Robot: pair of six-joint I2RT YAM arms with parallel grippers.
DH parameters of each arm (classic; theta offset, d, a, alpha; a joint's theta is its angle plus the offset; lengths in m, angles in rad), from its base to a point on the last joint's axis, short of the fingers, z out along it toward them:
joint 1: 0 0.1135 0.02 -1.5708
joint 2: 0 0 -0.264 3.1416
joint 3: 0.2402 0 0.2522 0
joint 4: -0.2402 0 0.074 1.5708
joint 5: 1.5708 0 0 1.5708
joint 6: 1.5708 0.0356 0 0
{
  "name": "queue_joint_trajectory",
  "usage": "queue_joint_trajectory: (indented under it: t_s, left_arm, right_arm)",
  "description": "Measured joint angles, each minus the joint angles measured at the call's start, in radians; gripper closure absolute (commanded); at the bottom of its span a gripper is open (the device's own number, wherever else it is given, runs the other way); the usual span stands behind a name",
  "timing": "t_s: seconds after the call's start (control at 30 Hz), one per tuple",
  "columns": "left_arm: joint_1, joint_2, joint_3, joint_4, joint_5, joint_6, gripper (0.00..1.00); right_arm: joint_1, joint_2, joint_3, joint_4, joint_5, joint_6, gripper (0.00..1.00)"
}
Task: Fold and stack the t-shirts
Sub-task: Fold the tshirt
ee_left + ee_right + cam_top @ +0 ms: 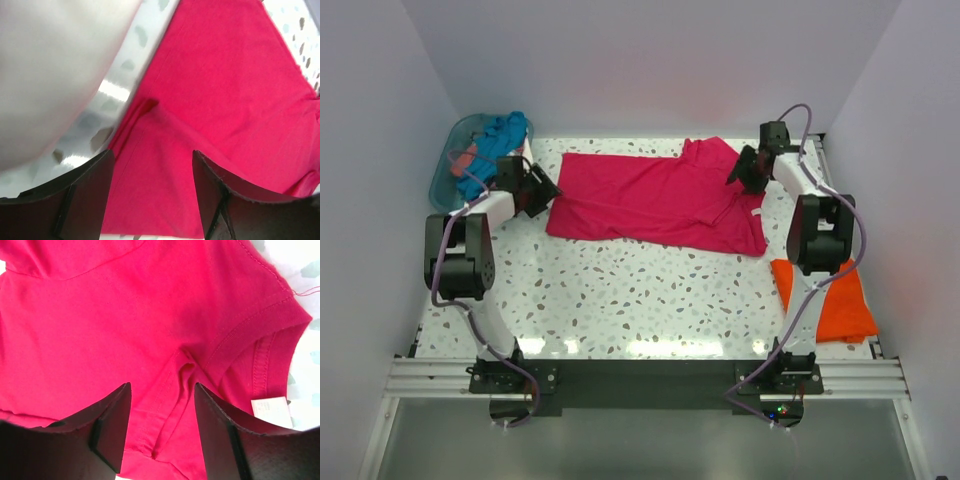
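A large magenta-pink t-shirt lies spread across the far middle of the table, its bottom hem at the left and its neck at the right. My left gripper is open over the shirt's left hem edge, its jaws standing either side of the cloth. My right gripper is open over the shoulder near the collar, where a small fold stands up. The white neck label shows beside it. A folded orange t-shirt lies at the near right. Teal and salmon shirts fill the basin.
A translucent teal basin stands at the far left corner, just behind my left arm. White walls close in the left, far and right sides. The speckled table lies in front of the pink shirt.
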State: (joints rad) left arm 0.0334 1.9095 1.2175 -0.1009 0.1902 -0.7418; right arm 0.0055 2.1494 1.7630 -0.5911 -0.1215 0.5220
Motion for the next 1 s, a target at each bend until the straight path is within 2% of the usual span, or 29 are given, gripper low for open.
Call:
queue_joint_trajectory:
  t_s: [0.07, 0.17, 0.3, 0.4, 0.63, 0.83, 0.93, 0.97, 1.0]
  left_arm:
    - [0.000, -0.060, -0.060, -0.006, -0.027, -0.001, 0.32]
    - [0.000, -0.173, -0.166, -0.030, -0.077, -0.017, 0.37]
    - [-0.003, -0.311, -0.290, -0.050, -0.134, -0.043, 0.41]
    - [-0.009, -0.347, -0.334, -0.049, -0.153, -0.058, 0.42]
    - [-0.022, -0.348, -0.377, -0.040, -0.148, -0.064, 0.44]
    - [-0.023, -0.348, -0.380, -0.031, -0.141, -0.066, 0.45]
    - [-0.023, -0.348, -0.380, -0.026, -0.138, -0.067, 0.46]
    - [-0.023, -0.348, -0.380, -0.024, -0.137, -0.066, 0.46]
    - [-0.023, -0.348, -0.380, -0.023, -0.136, -0.067, 0.47]
  right_arm:
    - [0.000, -0.016, -0.013, -0.003, 0.007, -0.005, 0.43]
    - [0.000, -0.102, -0.116, 0.005, 0.016, -0.007, 0.46]
    - [0.016, -0.294, -0.353, 0.054, 0.026, 0.005, 0.49]
    - [0.057, -0.371, -0.470, 0.098, 0.026, 0.032, 0.49]
    - [0.182, -0.317, -0.531, 0.175, 0.023, 0.096, 0.49]
    - [0.190, -0.259, -0.531, 0.217, 0.026, 0.138, 0.50]
    - [0.189, -0.247, -0.527, 0.225, 0.026, 0.150, 0.61]
    - [0.189, -0.241, -0.523, 0.228, 0.027, 0.152, 0.69]
    - [0.190, -0.235, -0.518, 0.233, 0.027, 0.157, 0.73]
